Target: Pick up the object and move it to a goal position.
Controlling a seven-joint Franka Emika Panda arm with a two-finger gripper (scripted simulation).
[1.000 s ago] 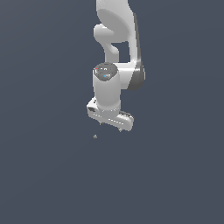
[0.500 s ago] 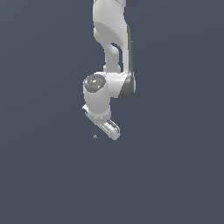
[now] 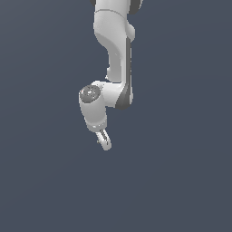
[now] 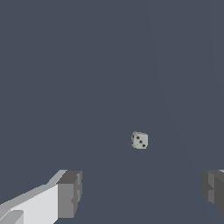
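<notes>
The object shows in the wrist view as a tiny pale grey-white cube (image 4: 139,140) with black dots, like a die, lying on the dark grey floor. My gripper (image 4: 142,192) is open and empty, with one finger (image 4: 69,193) on each side of the view and the cube apart from both, beyond the gap. In the exterior view the gripper (image 3: 105,144) is seen edge-on, pointing down. The object (image 3: 98,141) is a pale speck just beside the fingertips on the exterior view's left.
The white arm (image 3: 115,54) reaches down from the top of the exterior view. A plain dark grey floor (image 3: 181,181) fills everything else.
The wrist has turned and the gripper has come down and toward the exterior view's left, ending right beside the speck. The speck has not moved.
</notes>
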